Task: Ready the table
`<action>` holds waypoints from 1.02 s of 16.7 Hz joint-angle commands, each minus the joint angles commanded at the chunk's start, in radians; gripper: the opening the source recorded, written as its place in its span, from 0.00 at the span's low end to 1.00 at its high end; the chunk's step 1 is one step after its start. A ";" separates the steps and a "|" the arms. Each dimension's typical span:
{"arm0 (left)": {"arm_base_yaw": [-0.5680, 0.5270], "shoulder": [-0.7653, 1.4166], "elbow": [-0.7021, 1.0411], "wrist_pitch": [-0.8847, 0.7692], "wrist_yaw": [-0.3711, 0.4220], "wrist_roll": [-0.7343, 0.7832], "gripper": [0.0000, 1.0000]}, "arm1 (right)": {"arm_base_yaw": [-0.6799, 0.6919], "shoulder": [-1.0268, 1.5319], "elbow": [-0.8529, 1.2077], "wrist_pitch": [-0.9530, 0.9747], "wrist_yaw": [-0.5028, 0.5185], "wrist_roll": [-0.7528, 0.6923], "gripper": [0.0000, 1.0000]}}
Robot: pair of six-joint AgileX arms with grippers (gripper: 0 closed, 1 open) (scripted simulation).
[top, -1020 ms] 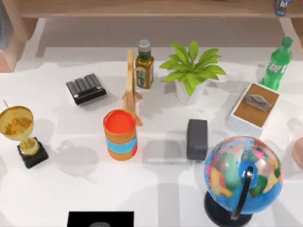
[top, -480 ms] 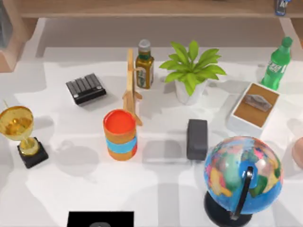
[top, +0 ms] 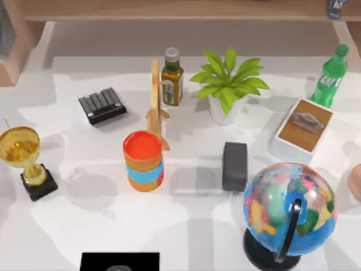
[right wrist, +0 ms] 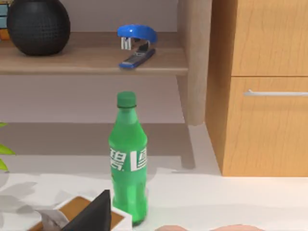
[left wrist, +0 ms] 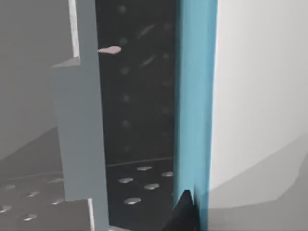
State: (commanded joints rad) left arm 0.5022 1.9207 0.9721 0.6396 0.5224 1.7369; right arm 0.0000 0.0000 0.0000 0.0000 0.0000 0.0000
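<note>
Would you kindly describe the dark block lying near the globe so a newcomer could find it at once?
Start at the big blue globe on the white table, at the top view's right. Just to its left lies a dark grey rectangular block, flat on the tabletop. Unlike the striped orange cup farther left, it is plain, boxy and colourless.

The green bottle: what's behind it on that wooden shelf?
Behind the green bottle, the wooden shelf holds a blue stapler and a round black object. Beside it stands a wooden cabinet with a handle; its contents are hidden.
</note>
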 joint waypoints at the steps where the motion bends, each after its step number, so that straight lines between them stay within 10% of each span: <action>1: -0.007 0.016 0.020 -0.001 -0.007 -0.002 0.00 | 0.000 0.000 0.000 0.000 0.000 0.000 1.00; 8: -0.036 0.071 0.076 -0.009 -0.024 -0.011 0.00 | 0.000 0.000 0.000 0.000 0.000 0.000 1.00; 17: -0.036 0.071 0.076 -0.009 -0.024 -0.011 0.68 | 0.000 0.000 0.000 0.000 0.000 0.000 1.00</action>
State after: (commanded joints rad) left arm 0.4665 1.9920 1.0482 0.6304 0.4986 1.7257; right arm 0.0000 0.0000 0.0000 0.0000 0.0000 0.0000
